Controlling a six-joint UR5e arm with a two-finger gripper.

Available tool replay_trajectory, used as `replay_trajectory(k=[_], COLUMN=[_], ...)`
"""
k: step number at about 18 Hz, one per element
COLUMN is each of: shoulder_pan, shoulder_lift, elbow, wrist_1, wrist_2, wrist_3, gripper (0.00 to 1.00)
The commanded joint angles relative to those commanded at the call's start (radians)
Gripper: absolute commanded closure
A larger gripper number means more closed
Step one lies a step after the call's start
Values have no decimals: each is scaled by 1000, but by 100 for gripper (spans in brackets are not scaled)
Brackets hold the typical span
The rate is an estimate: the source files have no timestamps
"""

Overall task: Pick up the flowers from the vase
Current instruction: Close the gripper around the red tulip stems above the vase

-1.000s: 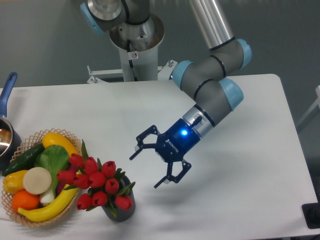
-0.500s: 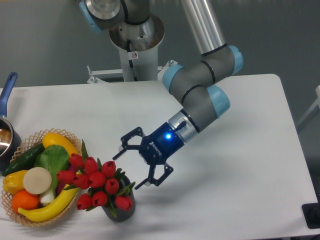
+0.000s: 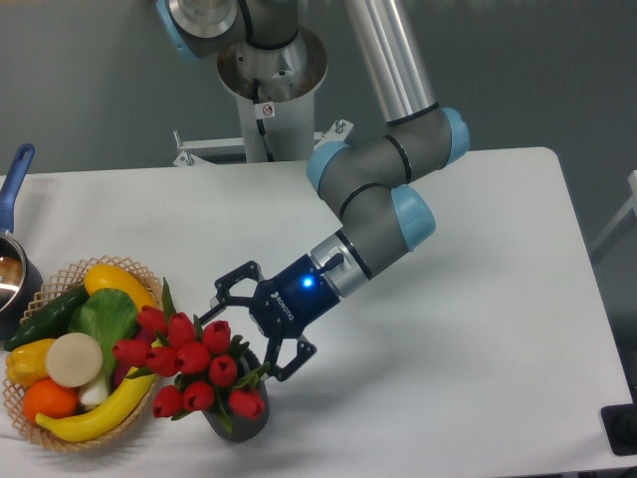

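1. Flowers (image 3: 197,370): a bunch of red tulip buds with green leaves, low and left of centre in the frame, standing in the vase (image 3: 242,416) and spreading wider than its rim.
2. Vase only partly seen under the blooms, dark, sitting on the white table (image 3: 478,329) just right of the wicker basket (image 3: 62,438) of fruit and vegetables; leftmost buds overlapping the basket edge.
3. Likely light and soft to handle; buds and leaves yielding, easy to crush or splay, so a poor place for a squeeze.
4. Best hold probably low on the gathered stems just above the vase rim, where the bunch is narrowest and stiffest; stems mostly hidden by leaves from this view.
5. Vase looks small and light, so a straight upward pull seems wise, lest it tip or ride up with the stems.
6. Gripper (image 3: 249,327): fingers spread wide, holding nothing, at the upper right edge of the bunch, lower finger close beside a leaf; contact not certain.
7. Against the frame half a second back: gripper now further down and left, much nearer the blooms; arm elbow shifted left too; jaw spread unchanged; flowers, vase and basket unmoved.
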State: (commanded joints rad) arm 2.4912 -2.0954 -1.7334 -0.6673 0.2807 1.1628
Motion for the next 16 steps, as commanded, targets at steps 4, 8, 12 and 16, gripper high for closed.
replay_trajectory(k=[4, 8, 12, 16], shoulder_pan=[-8, -18, -18, -17], shoulder_lift=[-9, -17, -15, -12], elbow=[11, 12, 12, 12], wrist_1=[0, 0, 0, 0], wrist_2=[2, 2, 2, 2], wrist_3=[0, 0, 0, 0], gripper=[7, 33, 58, 66])
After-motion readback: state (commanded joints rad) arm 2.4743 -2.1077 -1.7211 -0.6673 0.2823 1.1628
